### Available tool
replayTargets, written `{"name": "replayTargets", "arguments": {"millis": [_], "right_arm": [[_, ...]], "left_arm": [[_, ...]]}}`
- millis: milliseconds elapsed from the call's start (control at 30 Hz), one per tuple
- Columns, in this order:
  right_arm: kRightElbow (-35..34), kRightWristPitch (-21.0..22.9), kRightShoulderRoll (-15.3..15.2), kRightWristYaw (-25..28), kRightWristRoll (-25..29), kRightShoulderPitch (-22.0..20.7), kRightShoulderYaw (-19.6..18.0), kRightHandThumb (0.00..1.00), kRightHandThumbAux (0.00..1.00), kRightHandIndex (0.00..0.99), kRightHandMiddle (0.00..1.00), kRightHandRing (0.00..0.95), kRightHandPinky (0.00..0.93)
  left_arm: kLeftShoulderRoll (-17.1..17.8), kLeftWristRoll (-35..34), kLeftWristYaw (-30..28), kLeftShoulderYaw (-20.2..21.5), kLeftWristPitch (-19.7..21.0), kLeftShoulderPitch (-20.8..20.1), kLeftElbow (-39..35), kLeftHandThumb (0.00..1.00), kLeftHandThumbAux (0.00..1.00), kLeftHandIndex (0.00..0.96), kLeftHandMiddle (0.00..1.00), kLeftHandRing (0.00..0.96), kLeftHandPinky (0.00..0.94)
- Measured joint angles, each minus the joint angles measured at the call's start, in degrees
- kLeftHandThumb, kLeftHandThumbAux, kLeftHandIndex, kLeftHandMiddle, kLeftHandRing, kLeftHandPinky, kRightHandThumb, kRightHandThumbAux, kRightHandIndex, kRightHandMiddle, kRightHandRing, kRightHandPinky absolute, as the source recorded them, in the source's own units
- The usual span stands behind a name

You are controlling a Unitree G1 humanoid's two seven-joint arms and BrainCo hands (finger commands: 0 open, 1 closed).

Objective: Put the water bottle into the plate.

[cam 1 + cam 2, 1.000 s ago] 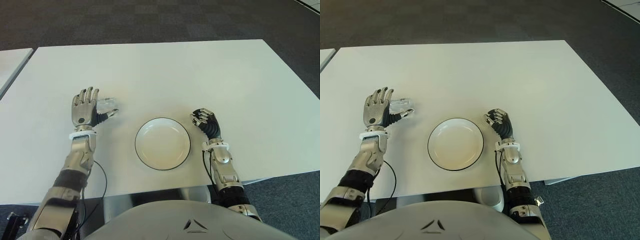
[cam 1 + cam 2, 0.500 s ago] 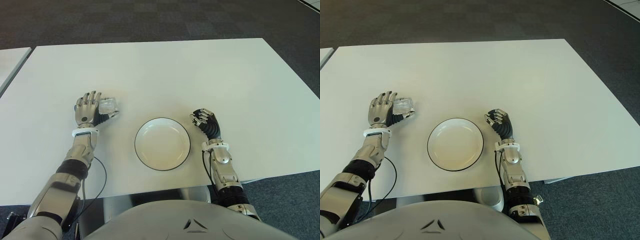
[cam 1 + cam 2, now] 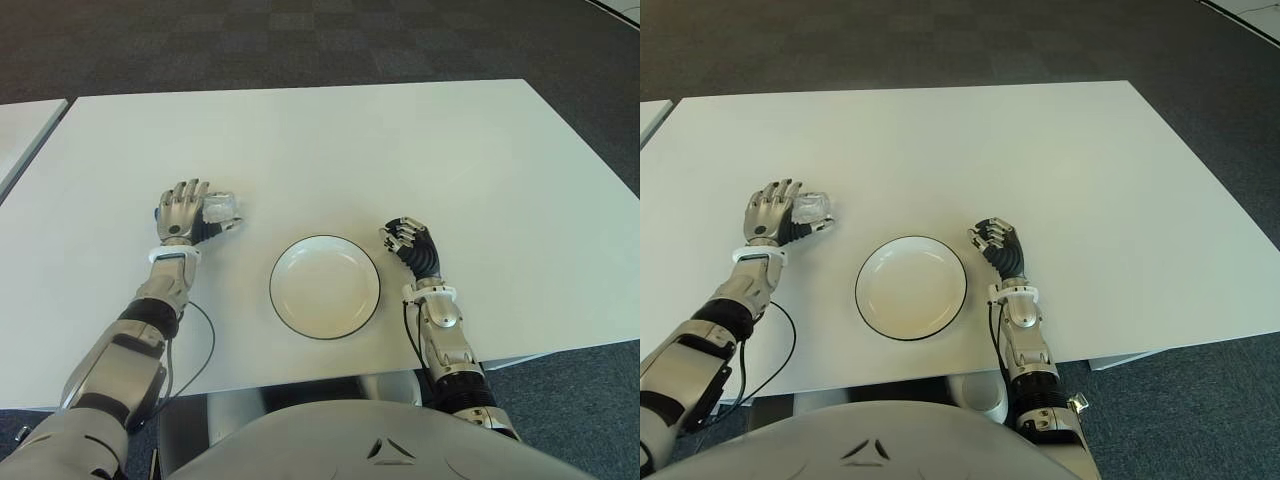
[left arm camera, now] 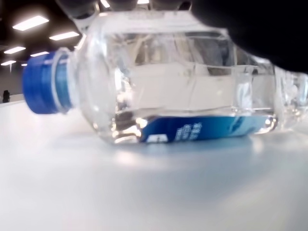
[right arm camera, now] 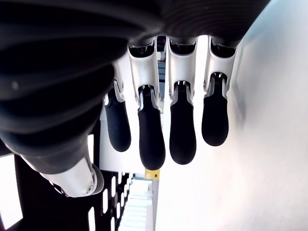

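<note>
White rectangular table (image 3: 400, 140) on dark carpeted floor (image 3: 300, 40), seen from the head camera. Clear plastic water bottle with a blue cap and blue label (image 4: 163, 91) lying on its side on the tabletop, to the left of and slightly beyond the round white plate with a thin dark rim (image 3: 325, 287), well apart from it. Left hand (image 3: 183, 212) set against the bottle (image 3: 220, 207), metal fingers (image 3: 187, 194) curved over its near flank and the dark thumb reaching under its right end; grip still open beside the body, though actual contact hidden from the head camera by the hand itself. In the left wrist view, bottle filling most of the picture, its underside touching the table, dark parts of the hand overhanging its upper right portion. Plate bare inside, near the table's front edge, between the two arms. Right hand (image 3: 410, 243) just right of the plate, close to its rim but apart from it; fingers (image 5: 183, 125) curled downward in a loose row, holding nothing, as confirmed in the right wrist view. Thin black cable (image 3: 200, 350) looping on the table beside the left forearm.
</note>
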Motion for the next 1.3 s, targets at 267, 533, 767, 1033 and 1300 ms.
{"name": "replayTargets", "arguments": {"millis": [267,533,767,1033,1300], "right_arm": [[0.58,-0.68,-0.01,0.0,0.02,-0.32,-0.21,0.71,0.725,0.435,0.594,0.584,0.589],[0.78,-0.7,0.0,0.01,0.09,-0.56,-0.55,0.71,0.725,0.436,0.596,0.585,0.59],[0.94,-0.7,0.07,-0.01,0.07,-0.62,-0.56,0.709,0.725,0.435,0.58,0.571,0.566],[0.73,-0.7,0.25,-0.73,-0.18,-0.61,-0.55,0.708,0.725,0.435,0.568,0.559,0.558],[0.59,-0.7,0.3,-0.81,-0.04,-0.61,-0.56,0.708,0.725,0.435,0.569,0.562,0.567]], "left_arm": [[0.31,-1.86,1.65,-1.1,-2.31,-1.4,3.18,0.61,0.261,0.0,0.0,0.0,0.0],[0.48,-3.57,2.61,-2.07,-4.07,-1.96,4.95,0.649,0.307,0.0,0.0,0.0,0.037],[0.49,-5.97,2.79,-2.0,-5.1,-2.16,5.38,0.742,0.377,0.176,0.165,0.17,0.256],[0.66,-9.09,-0.9,-0.28,-0.89,-0.39,-1.19,0.826,0.645,0.393,0.518,0.663,0.692],[0.69,-10.21,-1.89,-0.27,0.51,0.55,-3.69,0.848,0.666,0.397,0.535,0.794,0.823]]}}
